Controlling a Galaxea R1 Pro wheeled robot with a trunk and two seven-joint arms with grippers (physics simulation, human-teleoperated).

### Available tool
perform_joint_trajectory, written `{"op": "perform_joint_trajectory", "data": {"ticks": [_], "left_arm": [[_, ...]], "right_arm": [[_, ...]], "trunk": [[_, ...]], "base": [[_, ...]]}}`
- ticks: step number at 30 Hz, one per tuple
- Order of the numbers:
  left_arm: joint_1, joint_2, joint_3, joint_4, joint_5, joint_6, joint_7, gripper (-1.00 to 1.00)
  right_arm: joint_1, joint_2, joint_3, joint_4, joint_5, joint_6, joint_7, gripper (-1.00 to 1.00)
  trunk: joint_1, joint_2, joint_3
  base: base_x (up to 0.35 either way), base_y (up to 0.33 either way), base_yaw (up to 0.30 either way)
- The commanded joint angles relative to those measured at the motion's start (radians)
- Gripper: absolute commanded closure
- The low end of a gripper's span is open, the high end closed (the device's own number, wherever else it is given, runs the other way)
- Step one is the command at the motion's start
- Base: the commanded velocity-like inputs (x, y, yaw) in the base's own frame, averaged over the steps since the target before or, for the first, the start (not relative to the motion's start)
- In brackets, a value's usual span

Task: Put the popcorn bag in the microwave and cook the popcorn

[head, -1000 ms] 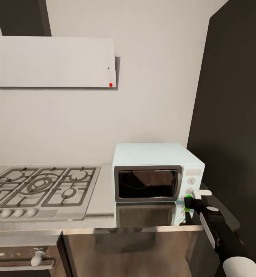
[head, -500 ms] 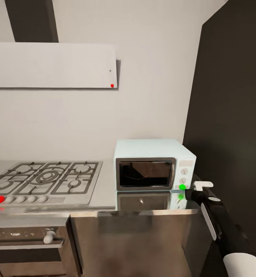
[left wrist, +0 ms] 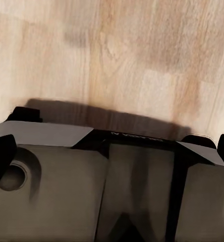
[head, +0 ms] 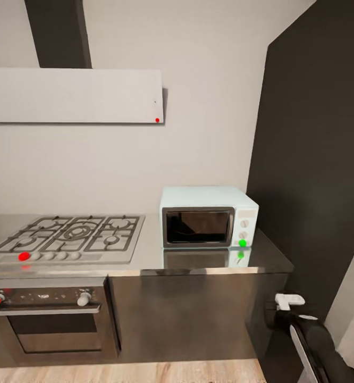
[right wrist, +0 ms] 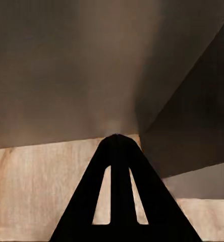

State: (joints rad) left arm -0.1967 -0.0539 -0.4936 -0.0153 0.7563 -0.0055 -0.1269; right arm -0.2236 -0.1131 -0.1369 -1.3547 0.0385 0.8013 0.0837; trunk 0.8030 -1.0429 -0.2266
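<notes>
**Microwave shut on the bench, right hand low beside the cabinets**

A dark tall panel (head: 315,159) is seen at the right of the head view, against a pale wall that carries a white range hood (head: 73,96). The grey bench (head: 214,260) is laid over dark cabinet fronts (head: 187,314), with a wooden floor (head: 145,372) below. A gas hob (head: 73,236) is set into the bench, and a built-in oven (head: 52,324) is fitted under it. The microwave (head: 209,216) is placed at the right end of the bench, just beside the dark panel, its door closed and a green light (head: 242,243) lit at its lower corner. The right hand (head: 287,301) is held below bench height, apart from the cabinets; in the right wrist view its fingers (right wrist: 117,201) are pressed together, nothing held. The left hand (left wrist: 112,186) is pointed at the floor; its state cannot be told.
</notes>
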Motion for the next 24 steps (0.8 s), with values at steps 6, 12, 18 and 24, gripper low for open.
{"op": "perform_joint_trajectory", "data": {"ticks": [6, 12, 18, 24], "left_arm": [[-0.001, 0.002, -0.008, 0.003, 0.012, -0.001, -0.003, -1.0], [-0.001, 0.006, -0.008, 0.008, 0.013, -0.001, -0.003, -1.0], [-0.001, 0.012, -0.009, 0.011, 0.012, -0.001, -0.003, -1.0], [-0.001, 0.023, -0.01, 0.011, 0.011, -0.001, -0.003, -1.0]], "right_arm": [[0.006, -0.004, 0.004, 0.619, 0.012, -0.349, 0.004, 1.0], [0.006, 0.008, 0.045, 1.272, 0.062, -0.842, -0.009, 1.0], [0.013, 0.012, 0.051, 1.387, 0.066, -0.936, -0.004, 1.0], [0.051, 0.014, 0.051, 1.39, 0.067, -0.918, 0.001, 1.0]], "trunk": [[0.0, -0.001, -0.001], [0.0, -0.001, -0.001], [0.0, -0.001, -0.001], [0.0, -0.001, -0.001]], "base": [[-0.037, 0.0, 0.0], [0.0, 0.0, 0.0], [0.0, 0.0, 0.0], [0.0, 0.0, 0.0]]}}
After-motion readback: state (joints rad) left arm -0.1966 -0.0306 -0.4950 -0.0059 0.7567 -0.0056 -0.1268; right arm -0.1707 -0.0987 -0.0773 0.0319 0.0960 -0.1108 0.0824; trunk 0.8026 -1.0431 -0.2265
